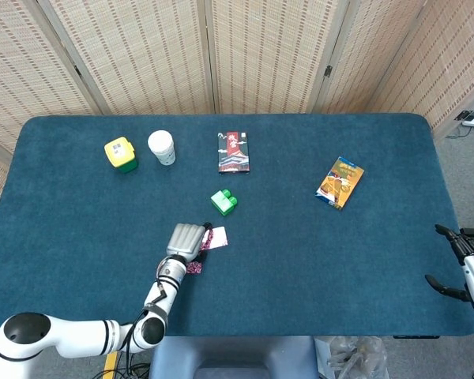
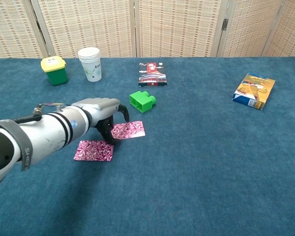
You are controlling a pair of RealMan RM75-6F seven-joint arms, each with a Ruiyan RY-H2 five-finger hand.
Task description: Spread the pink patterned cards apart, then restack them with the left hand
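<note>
Two pink cards [image 2: 128, 130] lie apart, the farther beneath the left hand's [image 2: 106, 114] curled, empty fingers.

Bright even overhead light, faint soft shadows, sharp focus — glare on the farther card

Left robot hand [image 2: 106, 114] reaches forward, fingers curled down; right robot hand [image 1: 468, 268] hangs open.

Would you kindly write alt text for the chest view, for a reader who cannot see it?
The robot's left hand reaches over the near edge of one pink patterned card on a blue table, with a second pink card lying flat beside it. Behind sit a green block, paper cups and a yellow-lidded container.
</note>
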